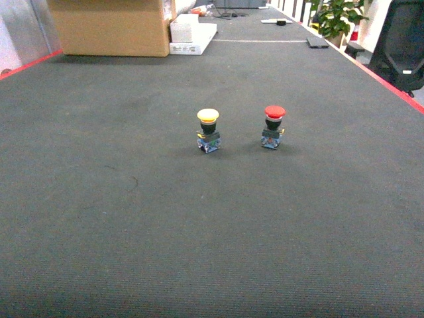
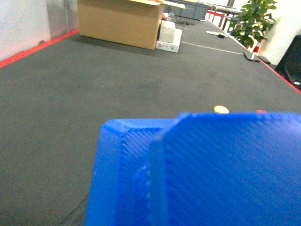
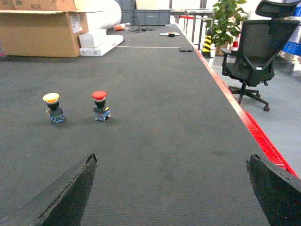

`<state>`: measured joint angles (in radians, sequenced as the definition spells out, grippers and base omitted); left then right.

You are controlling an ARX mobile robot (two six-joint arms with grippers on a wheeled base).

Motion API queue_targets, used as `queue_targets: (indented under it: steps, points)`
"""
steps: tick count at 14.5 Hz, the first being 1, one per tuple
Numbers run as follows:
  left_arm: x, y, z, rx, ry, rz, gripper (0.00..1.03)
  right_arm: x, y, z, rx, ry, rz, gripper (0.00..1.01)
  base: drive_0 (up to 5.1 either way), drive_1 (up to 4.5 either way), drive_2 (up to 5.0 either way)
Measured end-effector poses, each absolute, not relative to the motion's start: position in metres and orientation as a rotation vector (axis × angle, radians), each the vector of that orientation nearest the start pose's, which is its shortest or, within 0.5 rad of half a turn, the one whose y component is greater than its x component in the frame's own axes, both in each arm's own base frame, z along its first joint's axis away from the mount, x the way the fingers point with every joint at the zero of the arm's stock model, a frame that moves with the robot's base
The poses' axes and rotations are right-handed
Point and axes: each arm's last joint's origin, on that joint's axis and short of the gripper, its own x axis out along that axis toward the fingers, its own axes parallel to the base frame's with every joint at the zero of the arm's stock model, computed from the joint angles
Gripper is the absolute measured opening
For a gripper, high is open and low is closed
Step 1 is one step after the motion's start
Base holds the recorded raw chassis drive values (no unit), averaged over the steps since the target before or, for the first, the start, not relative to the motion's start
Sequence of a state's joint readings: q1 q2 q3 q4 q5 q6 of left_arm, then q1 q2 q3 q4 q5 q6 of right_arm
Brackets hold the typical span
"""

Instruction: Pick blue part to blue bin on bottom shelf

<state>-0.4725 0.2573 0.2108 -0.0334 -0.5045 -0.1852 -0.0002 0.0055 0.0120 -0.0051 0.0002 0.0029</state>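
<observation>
On my left wrist view, the blue part (image 2: pixel 202 174) fills the lower frame, close against the camera; I cannot tell whether the left jaws grip it. The right gripper (image 3: pixel 171 188) stands released, empty above the dark mat-covered table (image 1: pixel 212 232). A yellow-capped push button (image 1: pixel 208 130) and red-capped push button (image 1: pixel 273 126) stand upright, side by side, apart.

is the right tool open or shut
Open: in the right wrist view the right tool has its two dark fingers far apart, with only bare mat between them.
</observation>
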Motion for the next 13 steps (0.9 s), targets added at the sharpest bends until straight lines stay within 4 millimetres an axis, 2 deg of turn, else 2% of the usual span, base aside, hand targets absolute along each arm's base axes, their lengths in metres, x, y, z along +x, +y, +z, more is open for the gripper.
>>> queue_targets:
  steps: [1, 7, 13]
  points:
    - [0.0999, -0.0353, 0.2118, -0.148, 0.067, 0.038, 0.44, 0.0973, 0.0000, 0.1667, 0.003, -0.001, 0.000, 0.98, 0.0, 0.00, 0.0]
    - [0.1001, -0.0355, 0.2110, -0.146, 0.073, 0.037, 0.44, 0.0973, 0.0000, 0.1666, 0.003, -0.001, 0.000, 0.98, 0.2, -4.02, 4.3]
    - [0.1001, -0.0355, 0.2109, -0.148, 0.072, 0.037, 0.44, 0.0973, 0.0000, 0.1666, 0.003, -0.001, 0.000, 0.98, 0.0, 0.00, 0.0]
